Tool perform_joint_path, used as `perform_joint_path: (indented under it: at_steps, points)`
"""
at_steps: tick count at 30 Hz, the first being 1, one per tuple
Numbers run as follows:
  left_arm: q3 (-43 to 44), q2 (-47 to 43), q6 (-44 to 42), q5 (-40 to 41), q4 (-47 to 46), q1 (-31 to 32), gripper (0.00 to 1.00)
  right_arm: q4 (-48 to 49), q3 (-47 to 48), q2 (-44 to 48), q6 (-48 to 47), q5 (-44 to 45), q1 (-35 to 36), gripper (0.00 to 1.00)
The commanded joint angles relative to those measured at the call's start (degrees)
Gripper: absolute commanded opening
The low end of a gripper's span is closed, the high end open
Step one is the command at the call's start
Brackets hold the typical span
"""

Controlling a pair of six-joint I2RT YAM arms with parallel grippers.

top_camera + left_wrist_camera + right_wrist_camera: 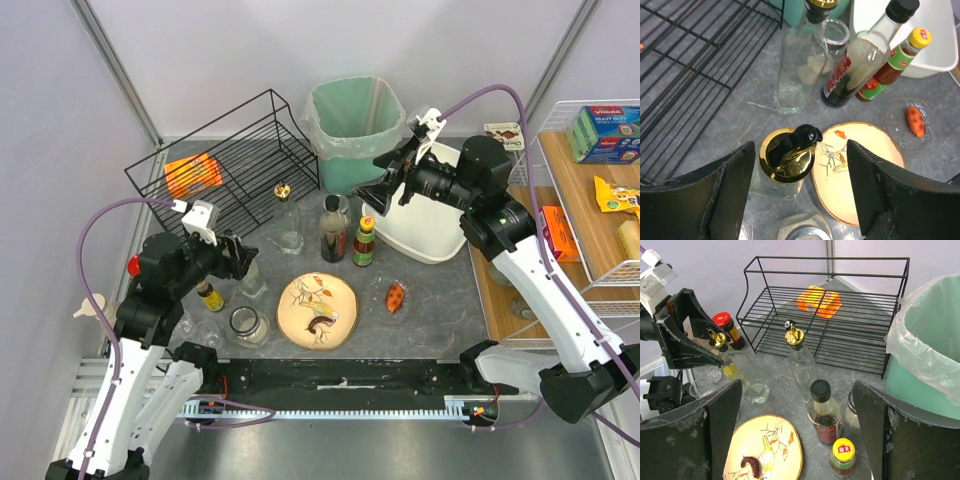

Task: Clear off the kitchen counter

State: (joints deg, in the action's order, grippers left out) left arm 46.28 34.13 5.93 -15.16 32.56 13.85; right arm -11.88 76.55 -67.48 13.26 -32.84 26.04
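Where the two arms rise from its near edge, the bench [435, 330] spreads as a dark grey, mottled, stone-like top, closed in behind by pale lilac wall panels [300, 40] that meet at metal corner posts. A black wire rack [235, 150] stands at its far left with an orange packet [193, 175] lying on the wires. A green bin with a clear liner [355, 125] sits at the back, and a white tub [430, 235] is just beside it on the right. Past the right edge is a wooden shelf unit in a white wire frame [590, 210], carrying packets.

Mid-bench, a tall clear bottle [289, 215], a dark sauce bottle [333, 232] and a small yellow-capped bottle [364, 243] stand upright near one another. In front of them lie a round patterned plate [318, 310] and a small clear dish [396, 297] holding something orange-red.

The left fingers [800, 150] are spread wide on either side of a gold-capped bottle [787, 160], with a gap on its right. The right fingers [797, 385] hang wide apart above the bottles, holding nothing.
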Motion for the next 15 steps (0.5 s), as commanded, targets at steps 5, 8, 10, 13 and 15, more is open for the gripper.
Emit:
perform_joint_path:
  at_steps: [5, 8, 10, 13, 15]
  points:
    - [-4.0, -1.7, 1.1, 1.97, -10.4, -0.31, 0.65, 0.72, -0.7, 1.74, -2.09, 2.43, 0.24, 0.98]
    - [-5.06, -1.35, 1.1, 1.97, -10.85, -0.31, 0.65, 0.1, -0.35, 1.65, -2.53, 2.87, 0.15, 0.98]
    - [-5.93, -1.26, 1.36, 2.76, -11.37, -0.22, 0.67, -0.16, -0.18, 1.74, -2.88, 3.04, 0.24, 0.98]
    - [-7.34, -1.35, 2.24, 4.17, -13.74, -0.31, 0.67, -0.69, 0.0, 1.83, -3.67, 3.75, 0.24, 0.98]
    - [-8.31, -1.7, 3.03, 5.31, -15.5, -0.31, 0.61, -1.21, 0.09, 2.0, -3.94, 4.54, 0.24, 0.98]
